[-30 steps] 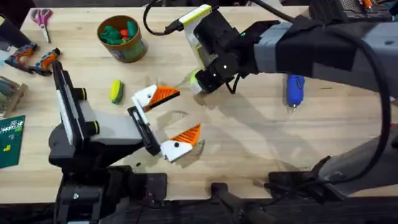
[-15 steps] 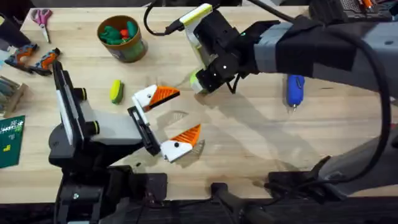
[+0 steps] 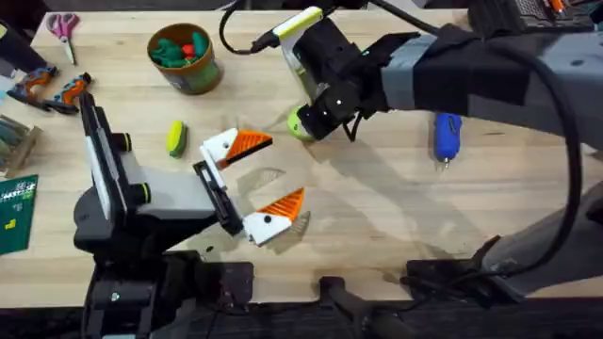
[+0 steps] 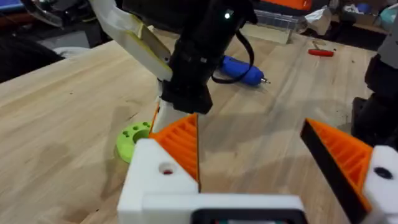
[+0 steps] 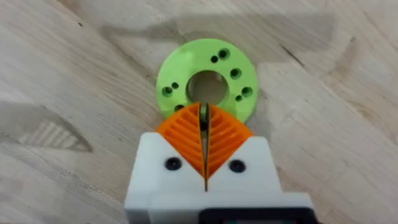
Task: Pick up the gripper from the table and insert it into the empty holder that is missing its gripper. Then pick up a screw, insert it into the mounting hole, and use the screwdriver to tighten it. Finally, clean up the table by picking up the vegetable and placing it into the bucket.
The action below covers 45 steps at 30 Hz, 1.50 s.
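Round olive bucket (image 3: pixel 186 58) with orange rim is seen at the far left of the wooden counter (image 3: pixel 377 207), green and red toy produce inside. Yellow-green oblong vegetable (image 3: pixel 175 137) lies nearer, beside the left hand (image 3: pixel 259 179), whose orange ribbed pads are spread apart. Right hand (image 5: pixel 204 121) is pressed together over a flat green ring (image 5: pixel 206 83) with holes. Blue screwdriver (image 3: pixel 447 136) lies well to the right.

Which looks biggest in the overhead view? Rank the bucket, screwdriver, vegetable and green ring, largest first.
1. Bucket.
2. Screwdriver.
3. Vegetable.
4. Green ring, though the right arm partly hides it, so its rank against the vegetable is unsure.
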{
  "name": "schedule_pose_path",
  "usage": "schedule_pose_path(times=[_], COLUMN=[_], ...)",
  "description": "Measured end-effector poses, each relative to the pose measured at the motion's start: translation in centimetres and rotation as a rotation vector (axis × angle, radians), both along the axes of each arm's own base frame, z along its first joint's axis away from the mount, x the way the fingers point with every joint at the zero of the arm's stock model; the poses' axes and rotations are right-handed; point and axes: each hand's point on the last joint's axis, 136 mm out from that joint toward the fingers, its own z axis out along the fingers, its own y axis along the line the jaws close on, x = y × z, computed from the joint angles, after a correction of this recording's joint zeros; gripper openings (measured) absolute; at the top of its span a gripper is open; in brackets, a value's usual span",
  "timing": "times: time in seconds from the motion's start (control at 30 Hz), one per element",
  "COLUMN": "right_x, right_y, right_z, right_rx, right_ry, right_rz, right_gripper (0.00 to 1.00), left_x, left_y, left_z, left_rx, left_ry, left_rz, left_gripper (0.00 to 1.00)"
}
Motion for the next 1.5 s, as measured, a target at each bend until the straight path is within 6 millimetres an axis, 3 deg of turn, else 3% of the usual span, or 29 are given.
schedule_pose_path(times=[0.67, 1.13, 1.27, 1.3, 1.4, 1.5], right_x=[0.1, 0.9, 1.5, 1.6, 1.2, 0.5], right_y=[0.1, 0.8, 1.3, 1.3, 1.0, 0.4], right_z=[0.4, 3.6, 6.6, 7.0, 7.4, 7.0], right_rx=[0.002, 0.005, 0.044, 0.049, 0.039, 0.013], right_ry=[-0.002, -0.006, -0.052, -0.057, -0.051, -0.019], right_rz=[0.000, 0.000, 0.001, 0.000, 0.006, 0.007], right_gripper=[0.006, 0.006, 0.006, 0.019, 0.350, 0.457], left_x=[0.0, 0.0, 0.0, 0.0, 0.0, 0.0], left_y=[0.0, 0.0, 0.0, 0.0, 0.0, 0.0], left_z=[0.0, 0.0, 0.0, 0.0, 0.0, 0.0], left_rx=[0.000, 0.000, 0.000, 0.000, 0.000, 0.000], left_ry=[0.000, 0.000, 0.000, 0.000, 0.000, 0.000], left_rz=[0.000, 0.000, 0.000, 0.000, 0.000, 0.000], left_gripper=[0.986, 0.987, 0.986, 0.986, 0.986, 0.986])
